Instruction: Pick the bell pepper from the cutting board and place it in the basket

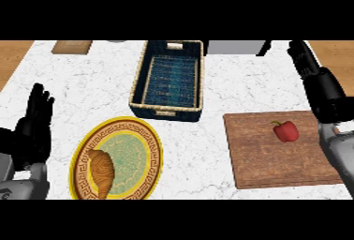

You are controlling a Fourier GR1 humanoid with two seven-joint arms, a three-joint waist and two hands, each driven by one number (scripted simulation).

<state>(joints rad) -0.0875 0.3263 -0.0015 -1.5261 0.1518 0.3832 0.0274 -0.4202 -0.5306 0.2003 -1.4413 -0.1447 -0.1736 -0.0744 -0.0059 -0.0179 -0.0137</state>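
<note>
Left hand: the left hand [34,123] stands at the left edge, fingers straight and raised, holding nothing, touching nothing, resting.
Plate: a yellow patterned plate [147,140] lies near that hand on the marble counter [228,84], with a croissant [101,171] on its lower left part.
Basket: the dark woven basket [141,79] sits above the plate at centre, well apart from both hands.
Cutting board: the wooden cutting board [276,159] lies right of the plate.
Bell pepper: the red bell pepper [285,131] sits on the board's upper right part, untouched.
Right hand: the right hand [314,75] reaches up along the right edge above the board, fingers stretched out straight, empty, clear of the pepper.
</note>
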